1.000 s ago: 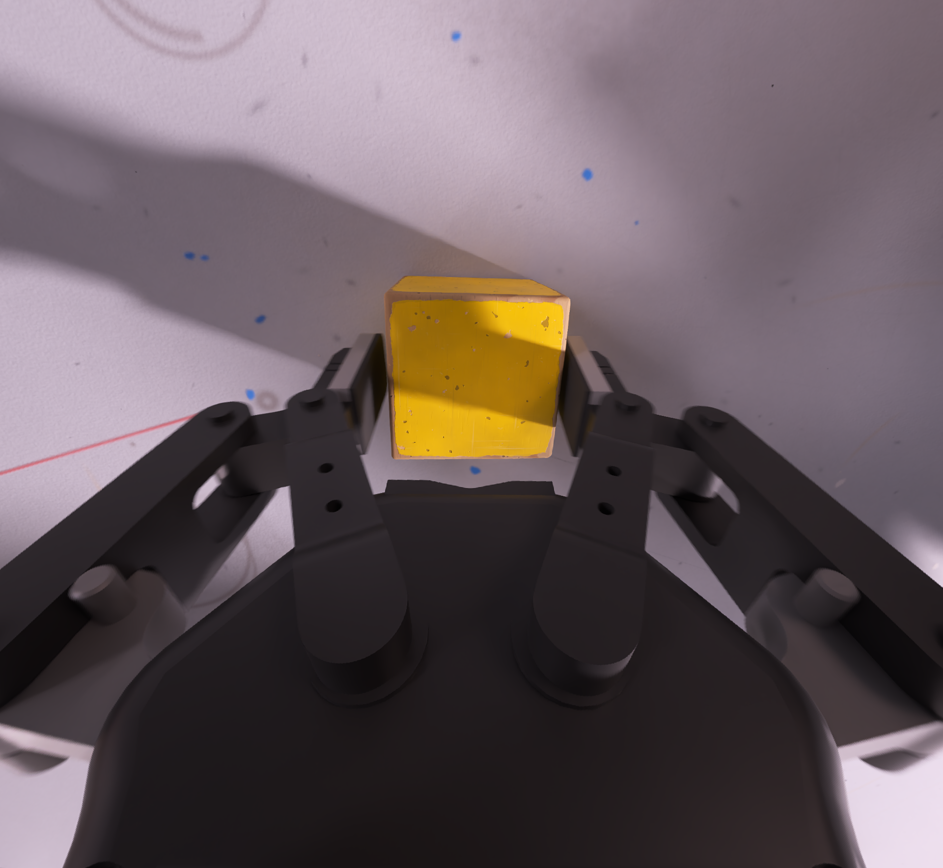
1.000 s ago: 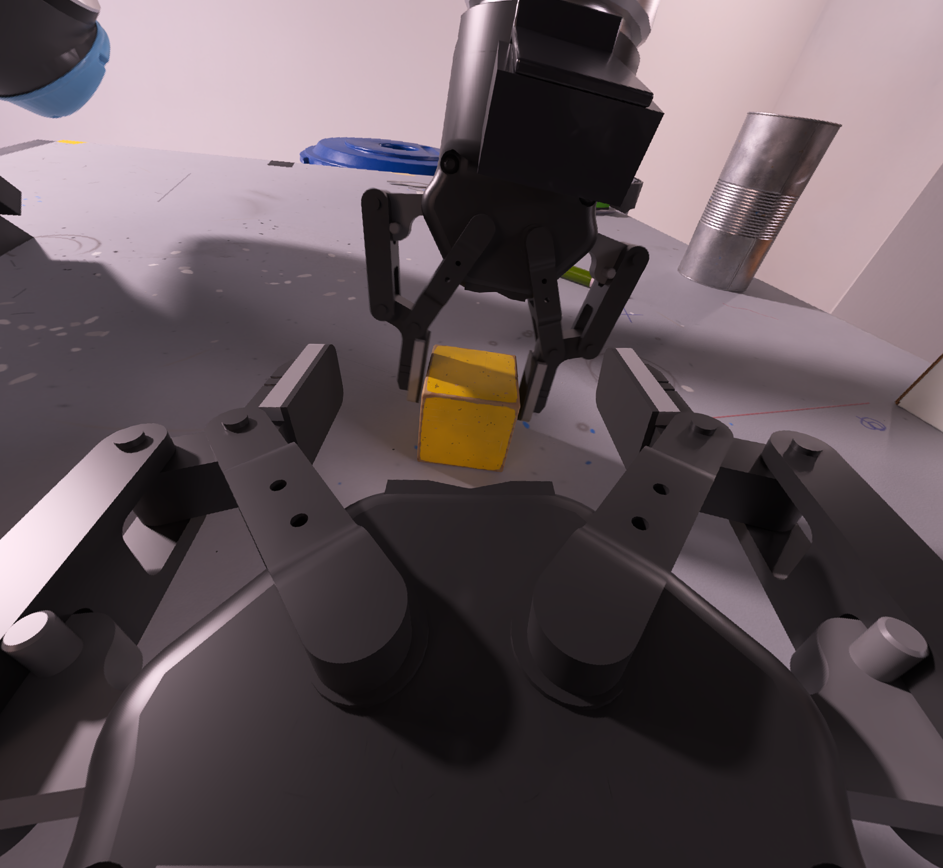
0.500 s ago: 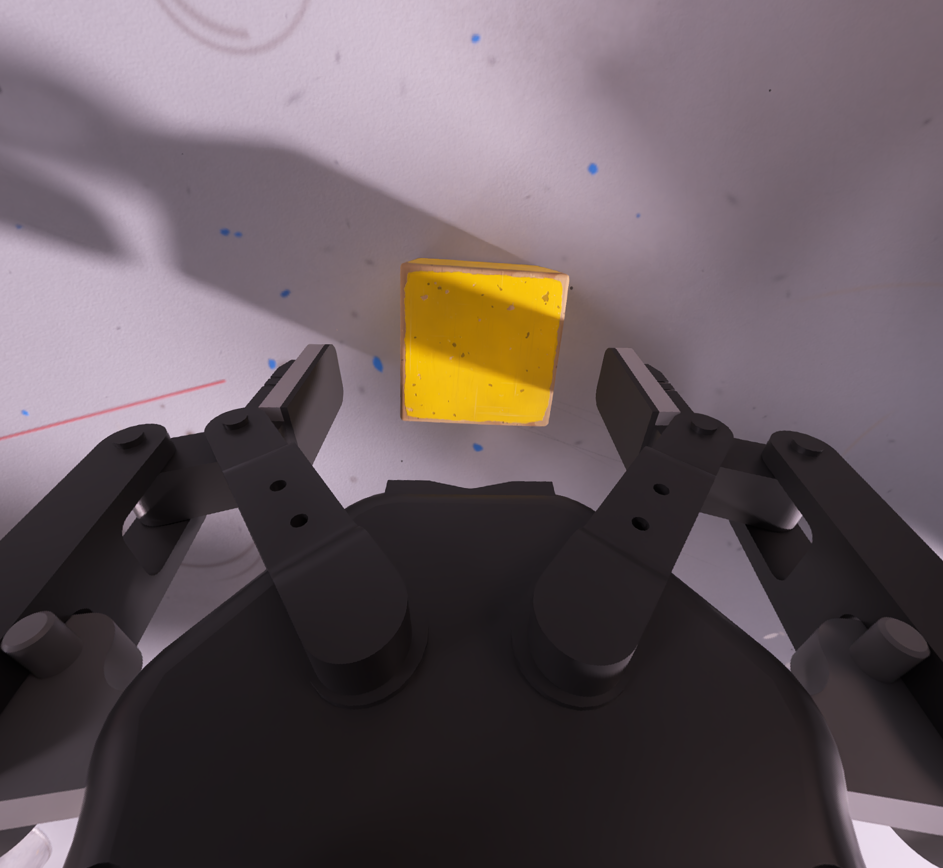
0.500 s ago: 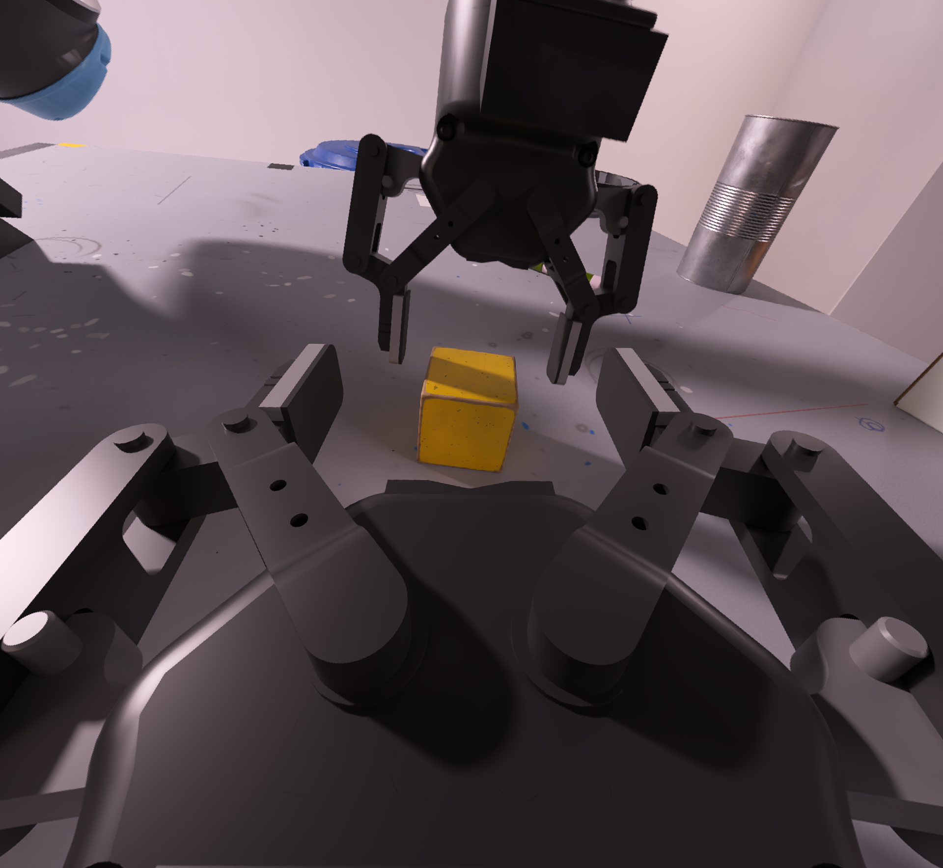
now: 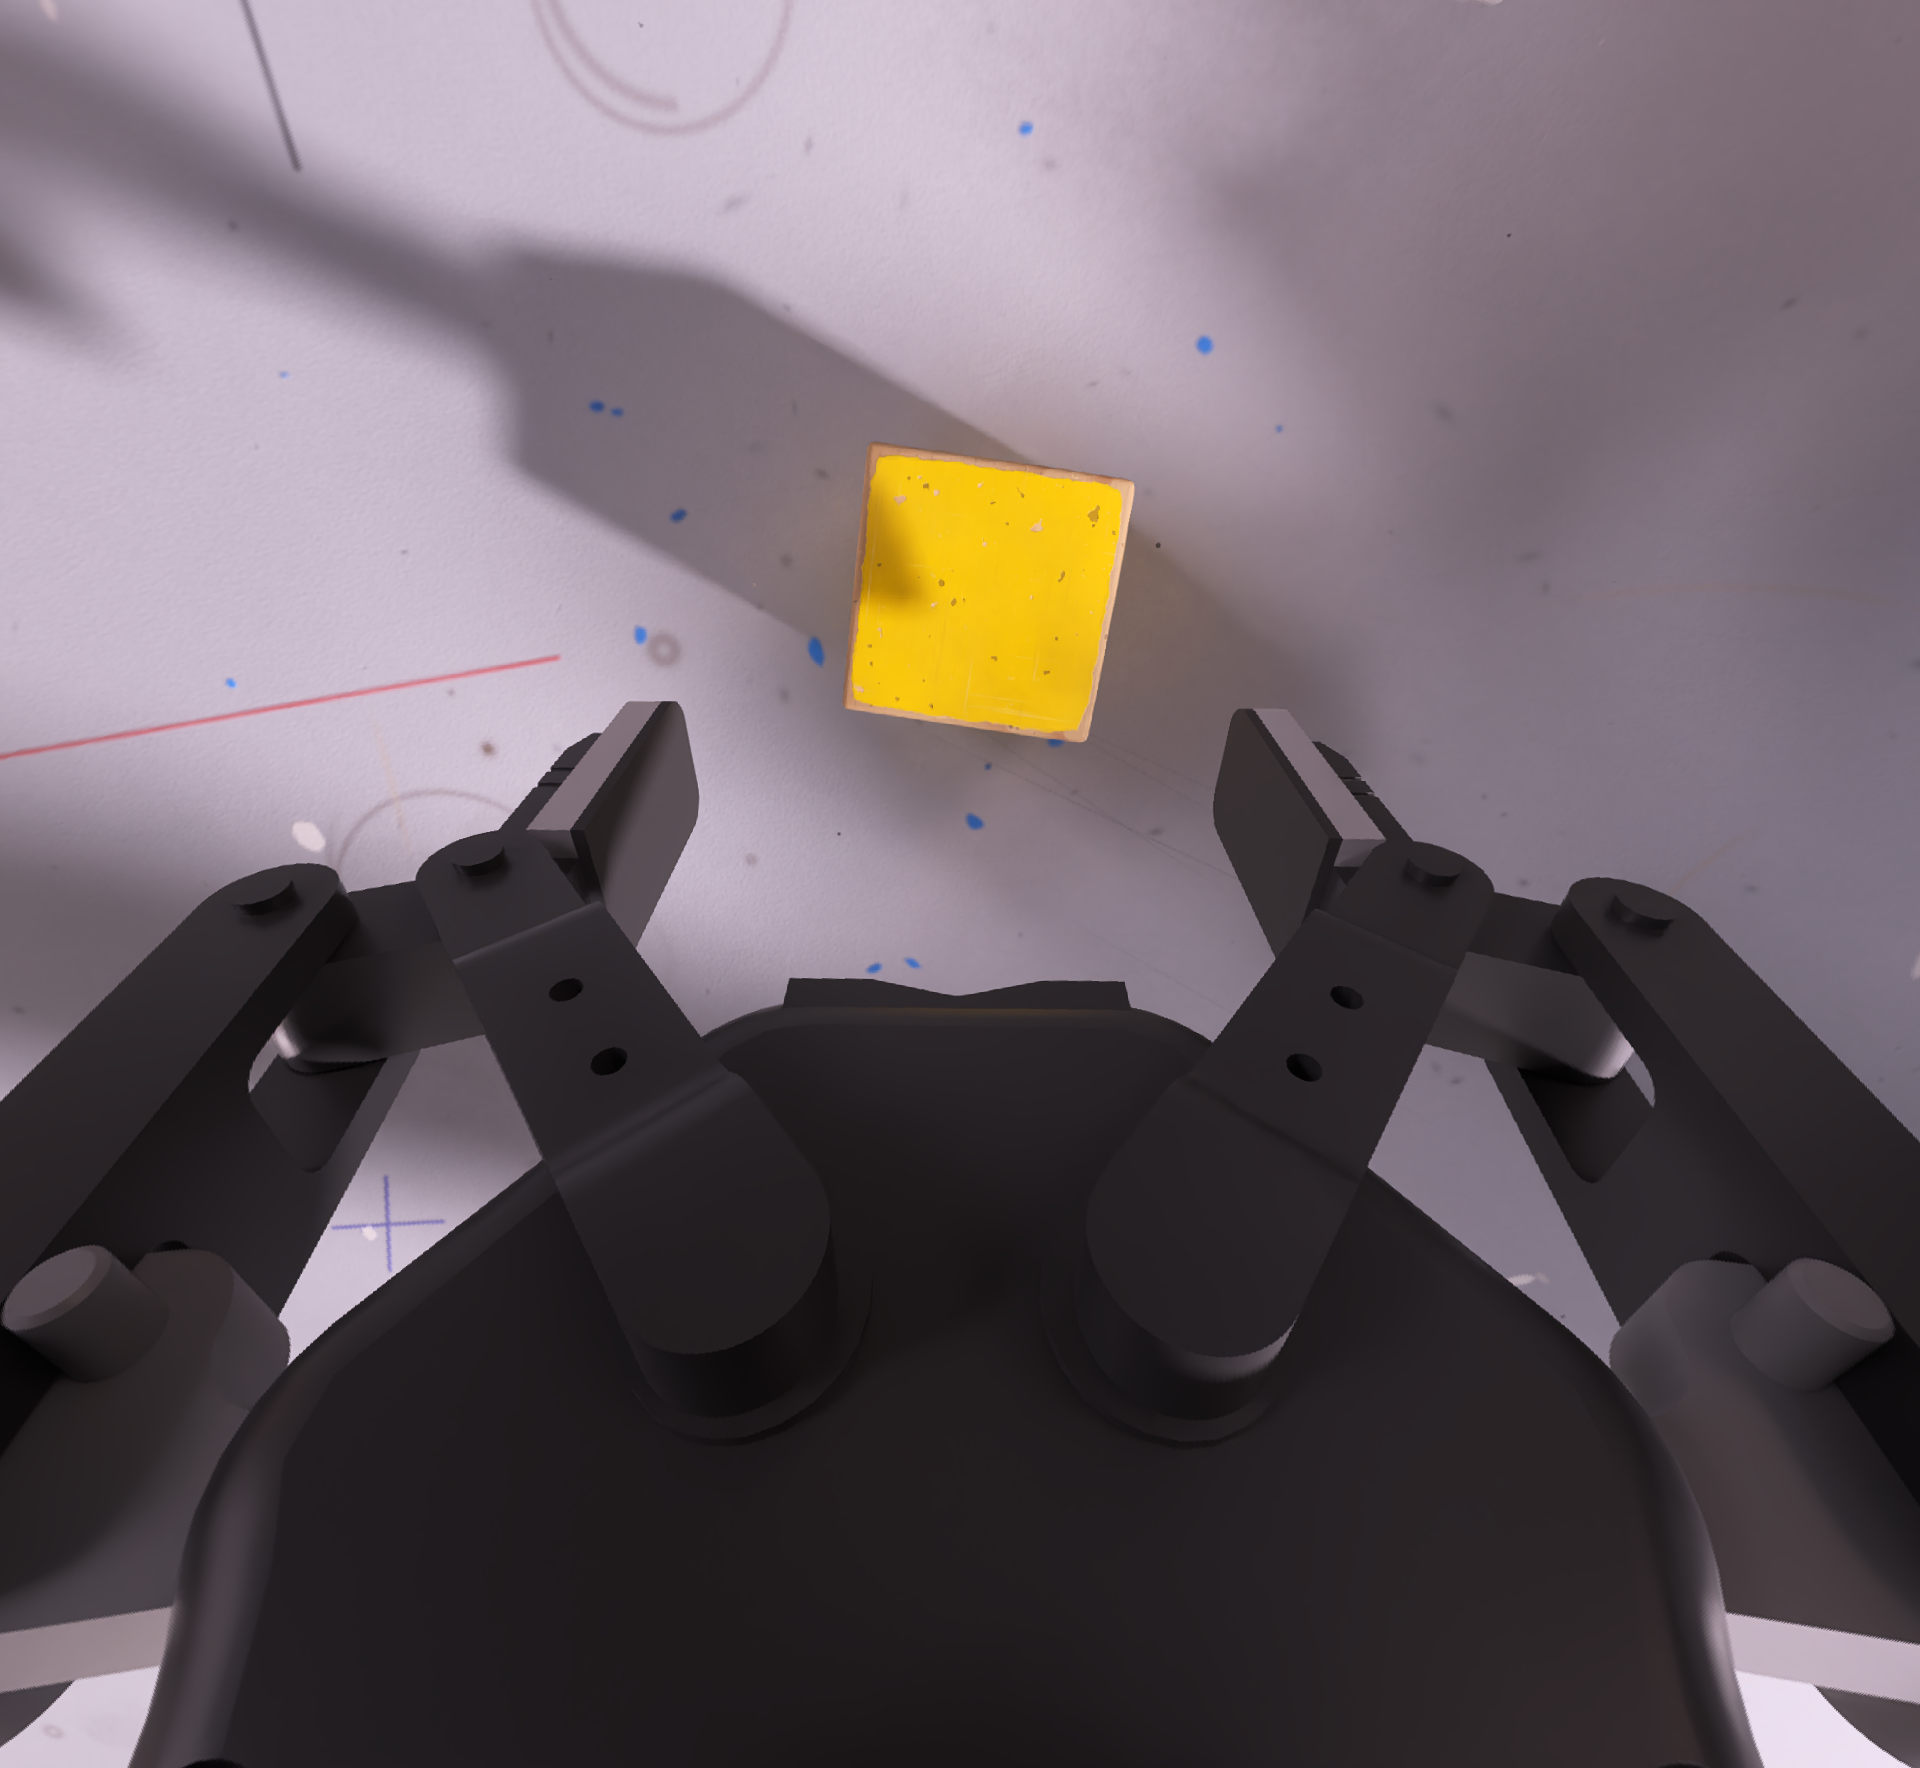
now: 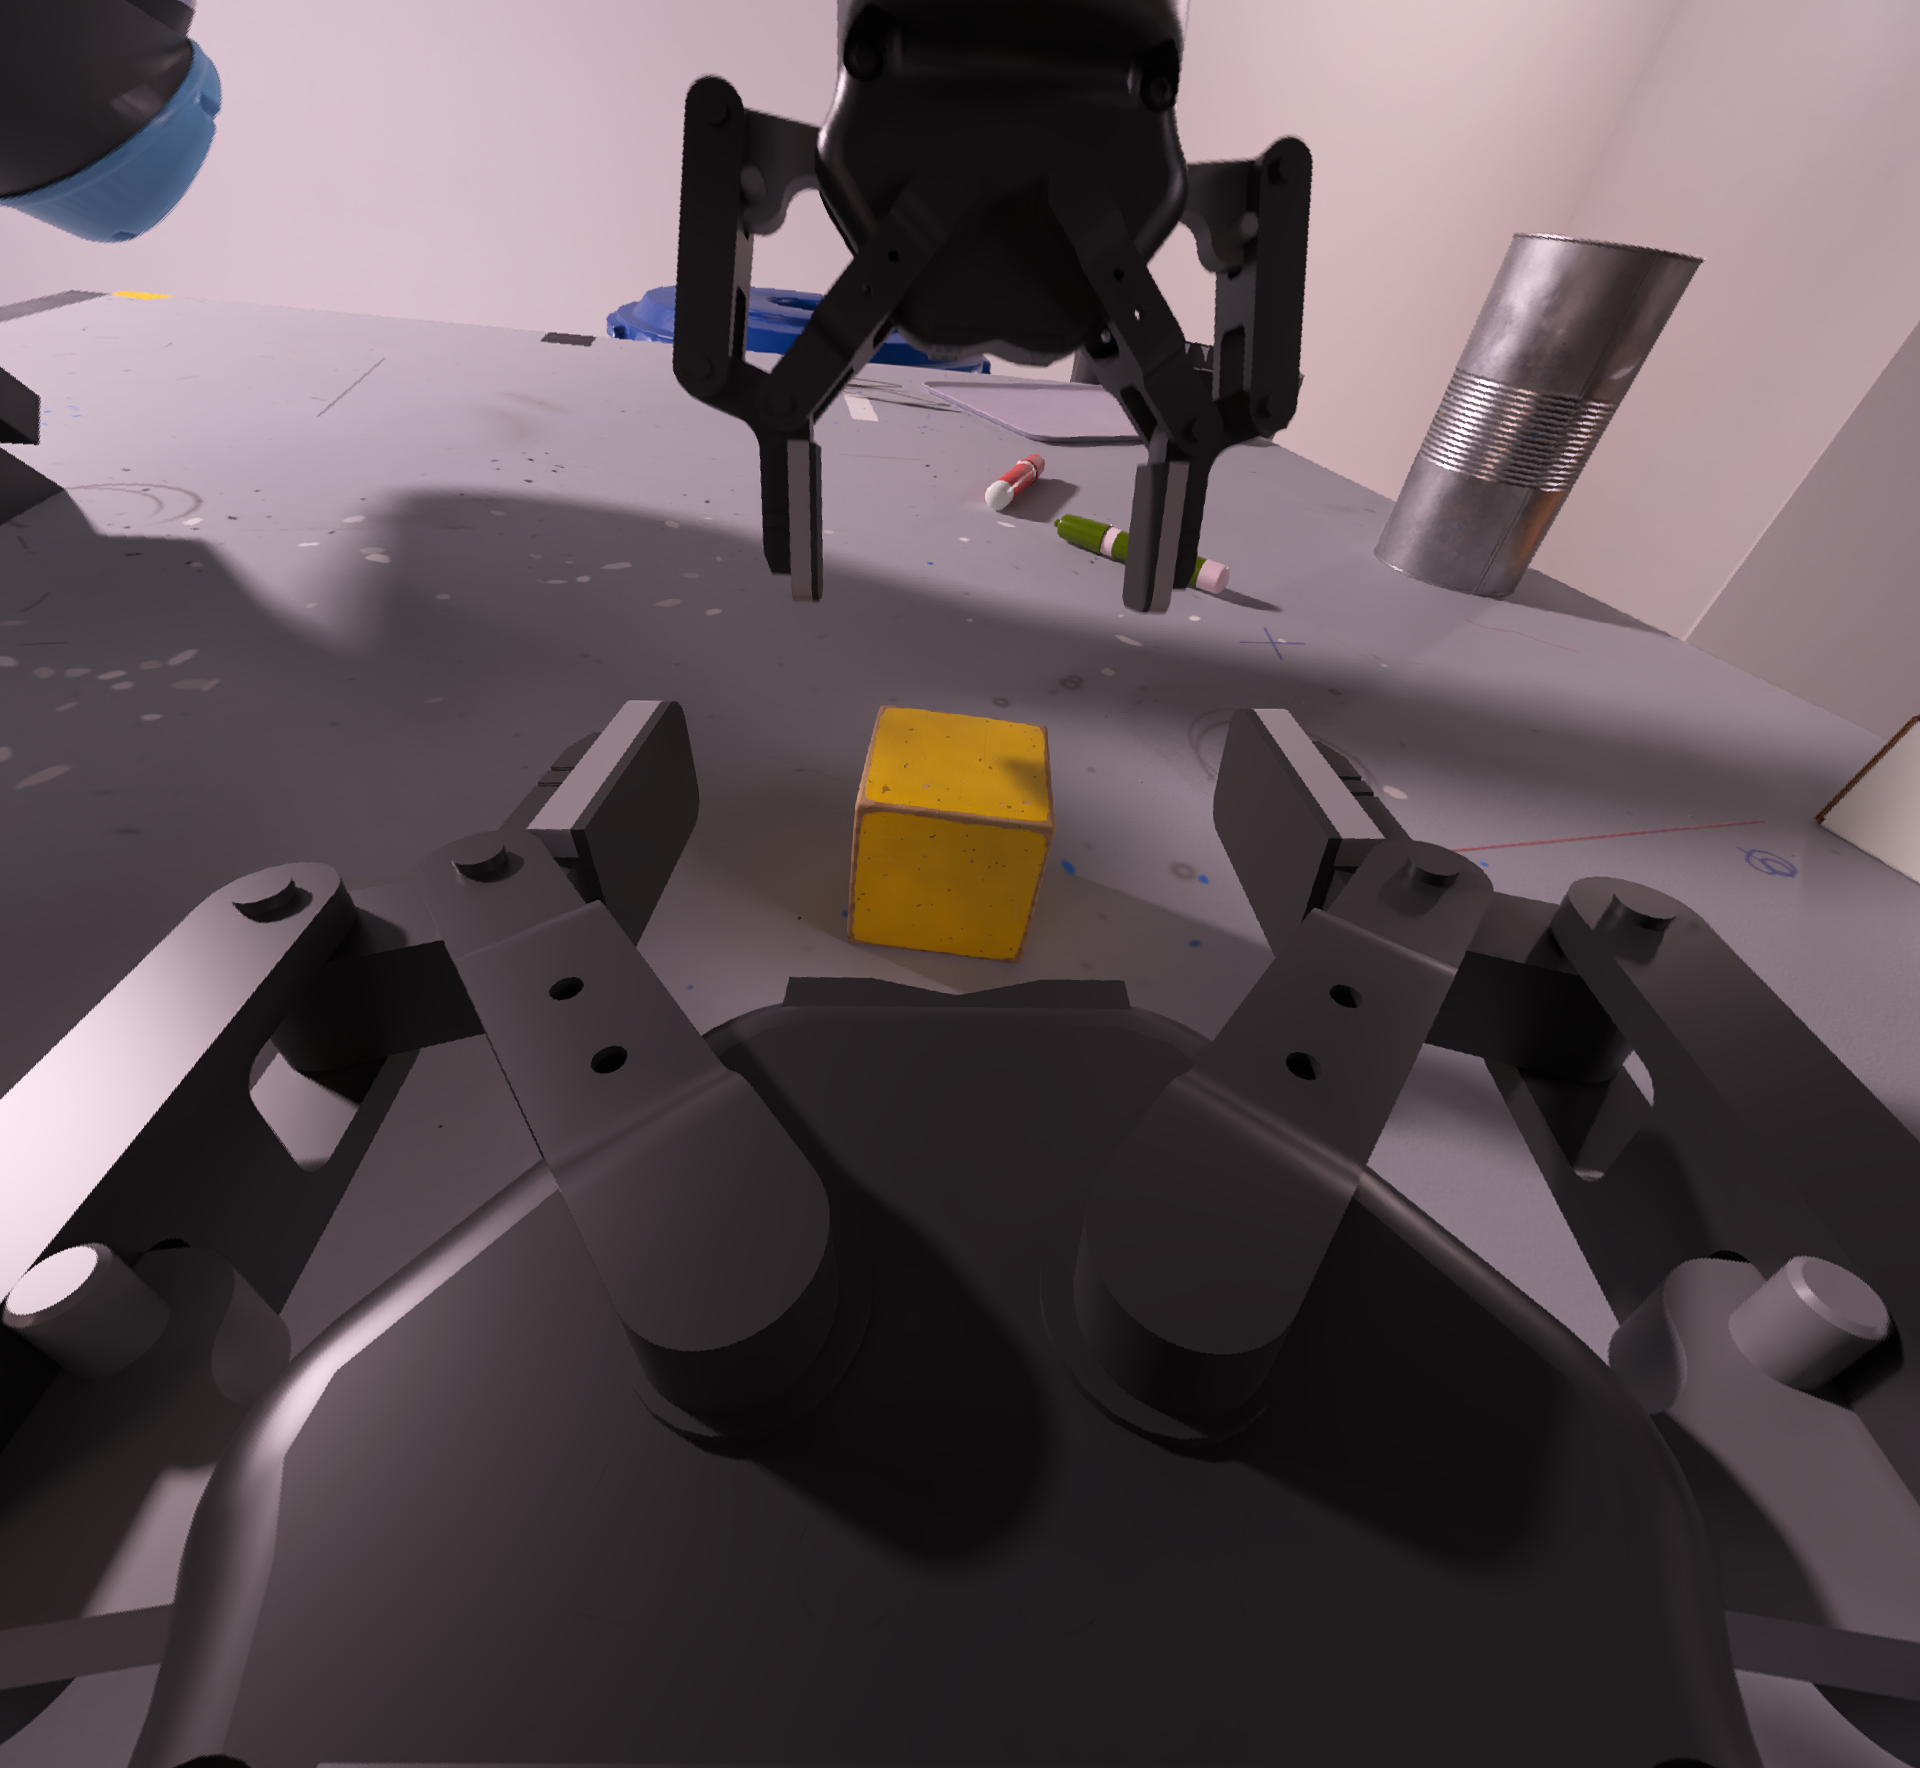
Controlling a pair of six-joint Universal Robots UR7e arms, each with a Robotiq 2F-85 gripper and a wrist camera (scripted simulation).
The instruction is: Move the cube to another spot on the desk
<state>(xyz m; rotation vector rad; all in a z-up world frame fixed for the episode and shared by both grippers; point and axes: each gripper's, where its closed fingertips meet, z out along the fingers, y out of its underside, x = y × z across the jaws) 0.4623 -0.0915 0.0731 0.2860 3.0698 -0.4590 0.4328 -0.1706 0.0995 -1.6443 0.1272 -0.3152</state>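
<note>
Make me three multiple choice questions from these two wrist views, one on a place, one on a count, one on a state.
1. Where is the yellow wooden cube?
A. On the grey desk
B. Between the left gripper's fingers
C. Inside the metal can

2. How many marker pens lie on the desk?
A. None
B. Two
C. Five

3. The left gripper is:
A. Shut on the cube
B. Open above the cube
C. Shut on a pen

Answers: 1 A, the cube sits free on the desk. 2 B, a red marker and a green marker. 3 B, fingers spread with nothing between.
</note>
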